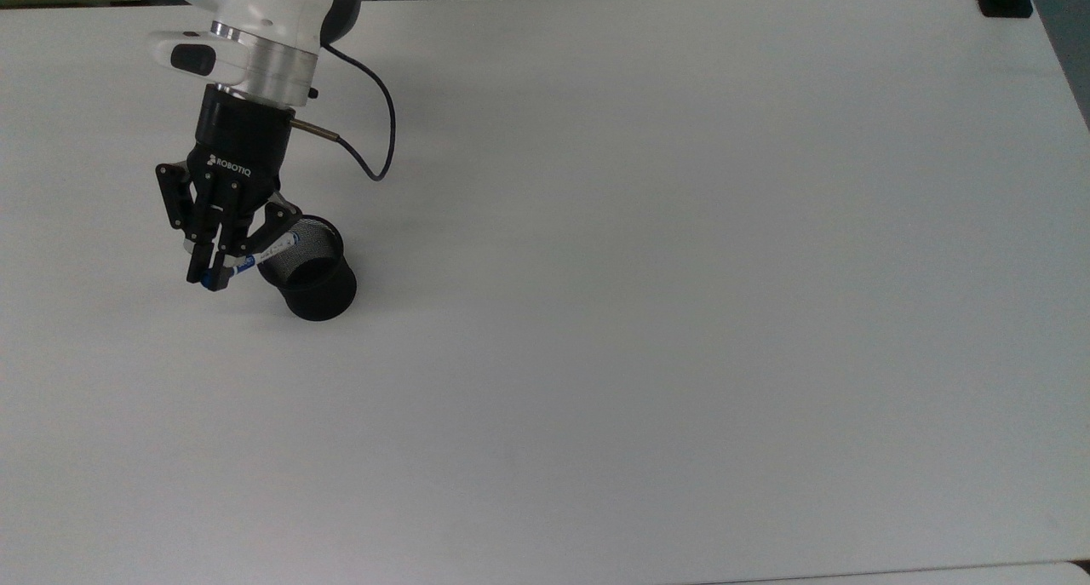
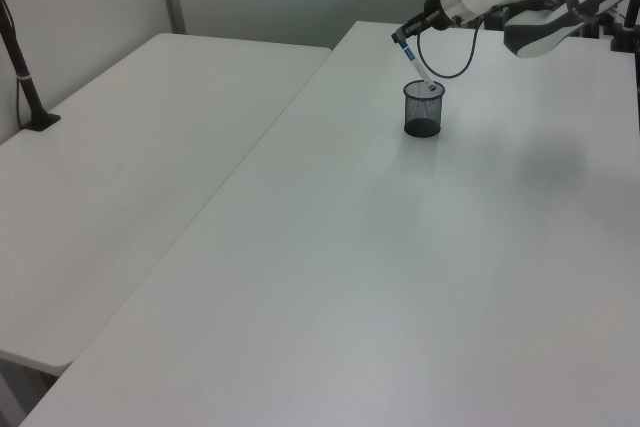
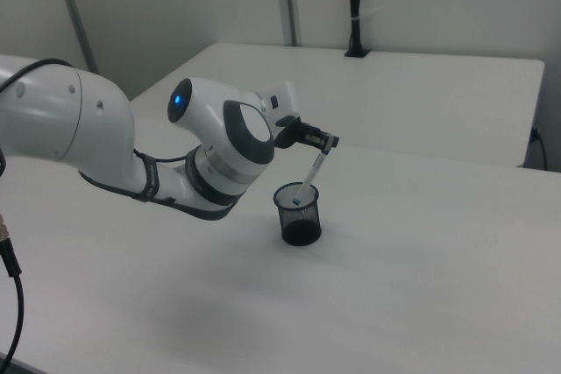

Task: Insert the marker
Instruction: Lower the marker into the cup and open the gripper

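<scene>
**A:** Which step is in hand?

**B:** The insertion itself, by my reading. The gripper (image 1: 220, 272) has its jaws closed on the upper end of the marker (image 1: 271, 254), and the marker slants down so its lower blue end sits just inside the rim of the black mesh cup (image 1: 312, 270). In the right view the marker (image 3: 310, 179) leans from the gripper (image 3: 328, 143) at about one o'clock down to the cup (image 3: 300, 214) at seven.

**A:** Where is the gripper relative to the cup?

**B:** In the top view, at nine o'clock of the cup, just beside its rim. The left view has the marker (image 2: 415, 64) rising toward eleven o'clock from the cup (image 2: 423, 110), which stands upright on the white table (image 2: 420, 247).

**A:** What does the next move call for?

**B:** I would judge the tip is past the rim but the barrel is mostly outside. The jaws should part so the marker slides in; tilted like this, it may end up leaning on the rim.

**A:** Any risk?

**B:** The cup looks light; a sideways push could tip it.
</scene>
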Robot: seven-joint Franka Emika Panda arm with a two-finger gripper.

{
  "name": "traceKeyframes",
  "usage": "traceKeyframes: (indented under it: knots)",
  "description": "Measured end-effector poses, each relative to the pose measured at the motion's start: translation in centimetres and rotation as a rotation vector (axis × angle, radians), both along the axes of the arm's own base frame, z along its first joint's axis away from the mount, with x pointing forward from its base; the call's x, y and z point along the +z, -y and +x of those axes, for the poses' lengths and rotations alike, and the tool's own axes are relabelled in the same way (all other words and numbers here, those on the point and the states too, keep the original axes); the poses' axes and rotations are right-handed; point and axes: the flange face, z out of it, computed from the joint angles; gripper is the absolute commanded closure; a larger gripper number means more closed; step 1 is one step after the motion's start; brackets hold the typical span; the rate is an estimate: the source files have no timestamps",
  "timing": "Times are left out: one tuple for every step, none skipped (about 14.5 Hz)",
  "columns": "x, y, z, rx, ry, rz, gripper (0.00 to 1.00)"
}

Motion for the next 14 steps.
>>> traceKeyframes:
  knots:
    - [0.0, -0.2, 0.0, 0.0, 0.001, 0.004, 0.27]
    - [0.1, -0.4, 0.1, -0.002, 0.004, 0.01, 0.15]
    - [0.1, -0.4, 0.1, -0.006, 0.008, 0.016, 0.0]
    - [0.2, -0.4, 0.1, -0.014, 0.013, 0.027, 0.0]
    - [0.3, -0.4, 0.0, -0.028, 0.022, 0.047, 0.0]
    - [0.4, -0.4, 0.0, -0.036, 0.027, 0.058, 0.0]
    - [0.5, -0.5, 0.0, -0.043, 0.034, 0.069, 0.0]
    - [0.6, -0.6, 0.0, -0.05, 0.042, 0.083, 0.0]
    - [0.9, -0.7, 0.0, -0.063, 0.052, 0.103, 0.0]
    - [1.3, -0.8, 0.0, -0.08, 0.067, 0.127, 0.0]
    - [1.7, -0.8, -0.1, -0.099, 0.084, 0.154, 0.0]
    - [2.1, -1.1, -0.1, -0.113, 0.099, 0.183, 0.0]
    - [2.3, -1.6, -0.1, -0.125, 0.111, 0.214, 0.0]
    - [2.3, -2.6, 0.1, -0.14, 0.121, 0.256, 0.0]
